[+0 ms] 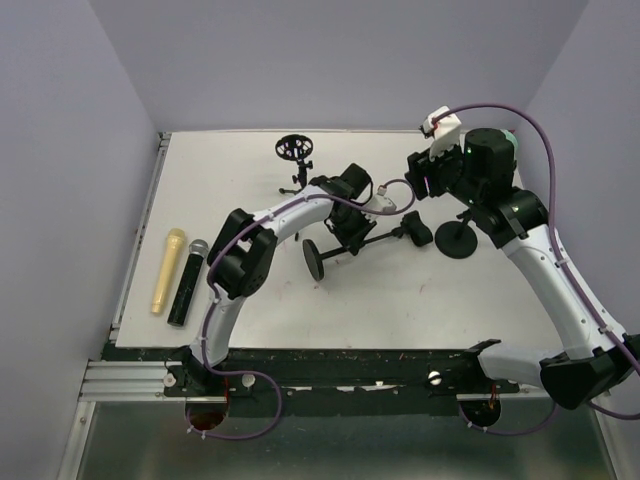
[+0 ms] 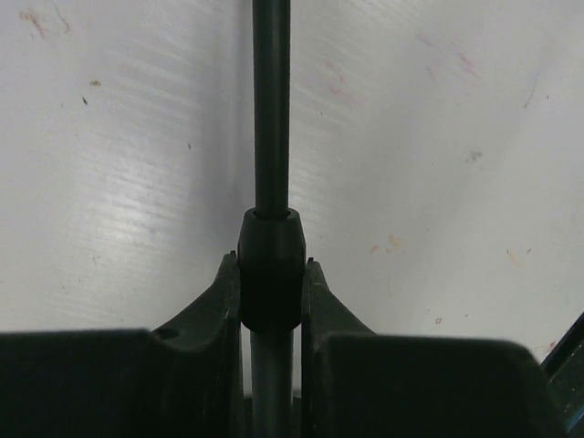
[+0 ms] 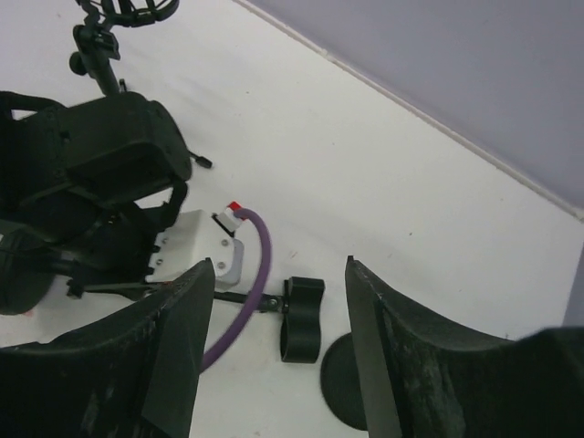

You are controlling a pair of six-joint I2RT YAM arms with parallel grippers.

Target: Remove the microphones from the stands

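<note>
A black stand lies flat on the table, with its round base [image 1: 314,260], thin rod [image 2: 271,109] and an empty clip [image 1: 417,232]; the clip also shows in the right wrist view [image 3: 303,318]. My left gripper [image 1: 350,238] is shut on the rod's collar [image 2: 270,274], one finger on each side. My right gripper [image 3: 278,265] is open and empty, hovering above the clip, and shows in the top view [image 1: 422,188]. A black microphone with a silver head [image 1: 188,282] and a yellow microphone [image 1: 168,270] lie side by side at the table's left, away from both grippers.
A second round black base [image 1: 458,240] stands just right of the clip, under my right arm [image 3: 345,383]. A small stand with a ring-shaped shock mount [image 1: 293,150] stands at the back [image 3: 109,23]. The left wrist's purple cable [image 3: 246,292] crosses near the clip.
</note>
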